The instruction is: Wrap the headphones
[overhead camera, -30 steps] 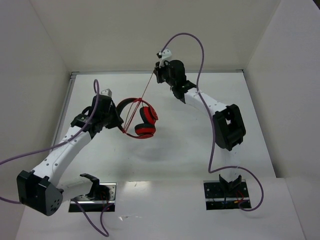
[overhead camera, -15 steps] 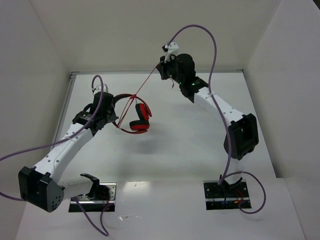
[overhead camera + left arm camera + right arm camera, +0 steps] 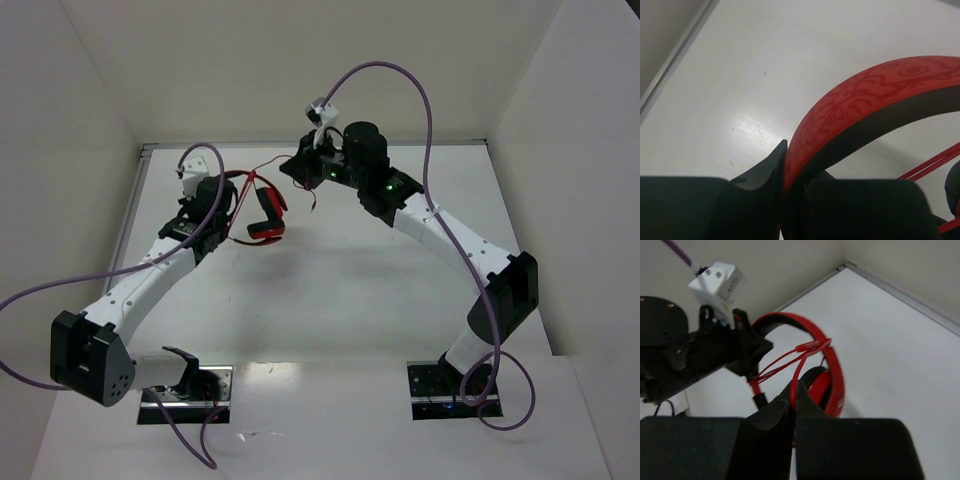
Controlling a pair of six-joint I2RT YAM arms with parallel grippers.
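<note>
Gripping headphones (image 3: 268,228) w/ L tool (image 3: 228,205), R tool (image 3: 792,390) pinching cord (image 3: 782,364); wall (image 3: 250,70) close.

- Top view: from above and behind, whole table (image 3: 330,290).
- Left wrist view: very close to the headphones (image 3: 865,95).
- Right wrist view: farther, faces the same headphones.

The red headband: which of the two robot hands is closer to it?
Left. The left hand is clamped right on the headband, touching it. The right hand sits just off to the side of it, pinching the thin red cord instead.
</note>
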